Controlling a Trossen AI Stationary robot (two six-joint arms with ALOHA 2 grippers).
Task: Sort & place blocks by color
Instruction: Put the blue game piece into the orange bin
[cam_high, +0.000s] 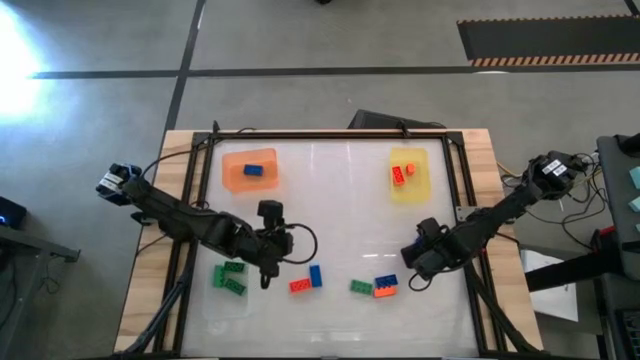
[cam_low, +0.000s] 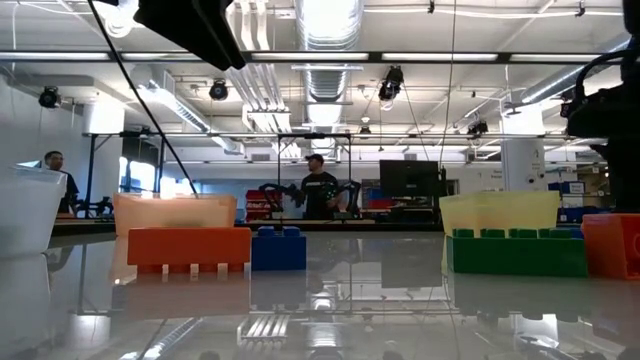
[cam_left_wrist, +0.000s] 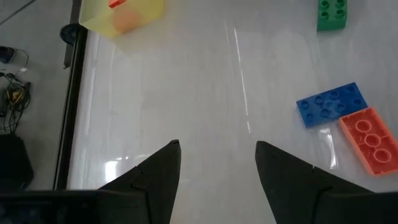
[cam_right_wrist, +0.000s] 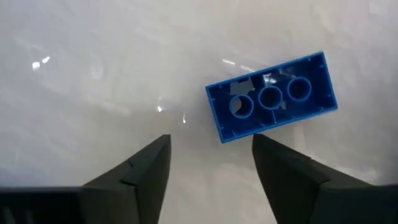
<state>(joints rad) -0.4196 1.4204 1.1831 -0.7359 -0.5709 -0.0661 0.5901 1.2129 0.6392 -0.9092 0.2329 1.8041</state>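
**Both grippers open above the table, blocks partly sorted**

High view: My left gripper (cam_high: 268, 268) hovers near the table's front left, beside three green studded plastic bricks (cam_high: 229, 278) lying in a clear tray (cam_high: 222, 303). My right gripper (cam_high: 415, 272) sits front right, close to a blue brick (cam_high: 386, 281) that touches a red-orange brick (cam_high: 384, 292); a green brick (cam_high: 361, 287) lies just left of them. A red-orange and blue pair (cam_high: 306, 281) lies at front centre. The translucent orange tray (cam_high: 249, 169) at far left holds one blue brick; the translucent yellow tray (cam_high: 408, 174) at far right holds red-orange bricks.

Low view: Red-orange, blue and green bricks stand on the glossy white tabletop (cam_low: 320, 310); people stand far behind.

Left wrist view: My fingers (cam_left_wrist: 158, 180) are spread, with nothing between them.

Right wrist view: My fingers (cam_right_wrist: 143, 174) are spread; the blue brick, hollow underside up, lies just beyond them, not gripped.
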